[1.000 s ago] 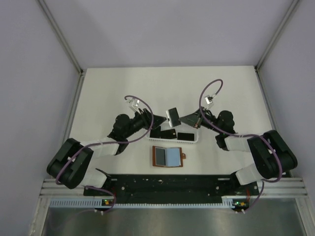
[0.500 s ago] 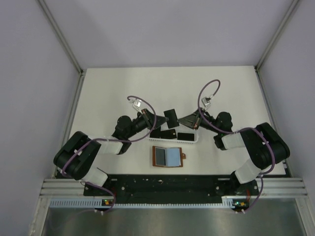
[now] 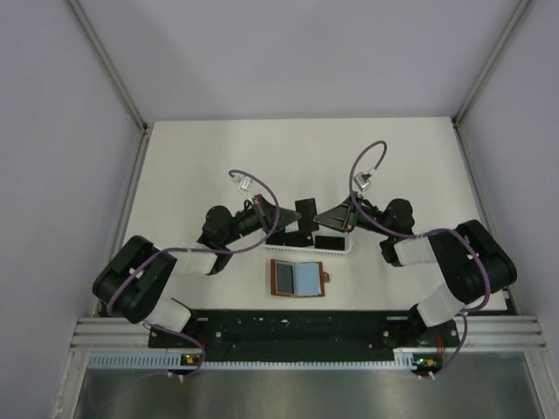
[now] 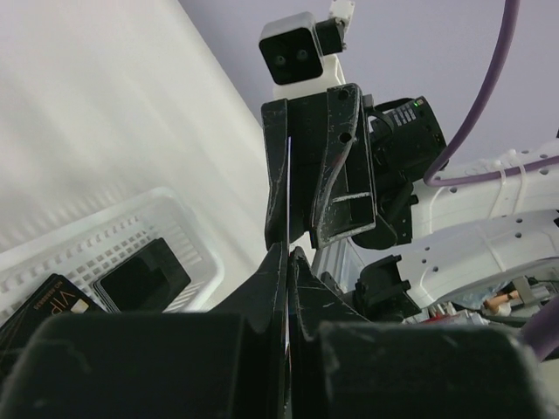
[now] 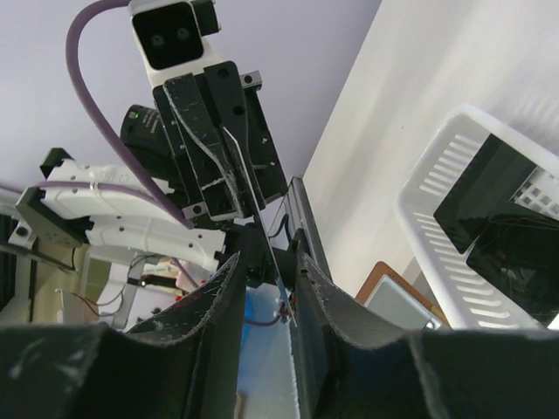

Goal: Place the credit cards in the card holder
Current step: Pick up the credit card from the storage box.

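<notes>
The left gripper [image 4: 286, 255] is clenched on a credit card [image 3: 305, 210] above the basket [image 3: 336, 250], the right gripper [image 5: 267, 259] loose around it. Best draw it out straight, then lower it toward the open card holder [image 3: 297, 278].

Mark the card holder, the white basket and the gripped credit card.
card holder [image 3: 299, 279]: top view, open inside.
white basket [image 3: 337, 252]: top view, near rim.
credit card [image 3: 305, 210]: top view, black face.
</notes>
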### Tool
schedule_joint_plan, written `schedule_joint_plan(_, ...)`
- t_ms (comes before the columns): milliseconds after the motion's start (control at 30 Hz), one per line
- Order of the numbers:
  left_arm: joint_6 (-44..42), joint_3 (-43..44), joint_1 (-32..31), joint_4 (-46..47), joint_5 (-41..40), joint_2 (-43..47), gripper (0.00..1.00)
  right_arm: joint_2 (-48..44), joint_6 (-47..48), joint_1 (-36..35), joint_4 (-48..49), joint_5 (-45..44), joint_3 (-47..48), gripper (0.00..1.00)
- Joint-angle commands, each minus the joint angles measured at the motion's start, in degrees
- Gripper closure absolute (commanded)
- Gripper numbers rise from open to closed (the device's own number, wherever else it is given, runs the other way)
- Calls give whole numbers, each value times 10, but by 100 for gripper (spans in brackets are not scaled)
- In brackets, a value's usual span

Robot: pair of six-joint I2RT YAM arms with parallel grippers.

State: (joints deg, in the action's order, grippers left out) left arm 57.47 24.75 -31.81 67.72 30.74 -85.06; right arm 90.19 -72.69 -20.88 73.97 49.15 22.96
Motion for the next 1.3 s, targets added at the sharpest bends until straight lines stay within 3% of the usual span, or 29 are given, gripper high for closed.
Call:
schedule_joint_plan(0, -5, 13, -2, 35, 41, 23, 100, -26, 4, -4, 129, 40, 26, 71)
schedule_joint_plan(667, -7, 50, -9, 7, 93, 10, 100, -44, 20, -5, 87, 73, 35, 79)
schedule_joint_plan(967, -16, 53, -11, -12, 95, 17, 100, -49, 28, -5, 74, 70, 35, 100)
schedule_joint_plan(1067, -39, 53, -11, -50, 85, 34, 86, -76, 78, -5, -16, 60, 41, 100)
schedule_joint_plan(1133, -82, 55, -11, -107, 71, 58, 81, -119, 150, -5, -127, 34, 45, 100)
schedule_joint_plan(1267, -188, 78, -11, -322, -21, 131, 74, -264, 391, -10, -564, -145, 102, 100)
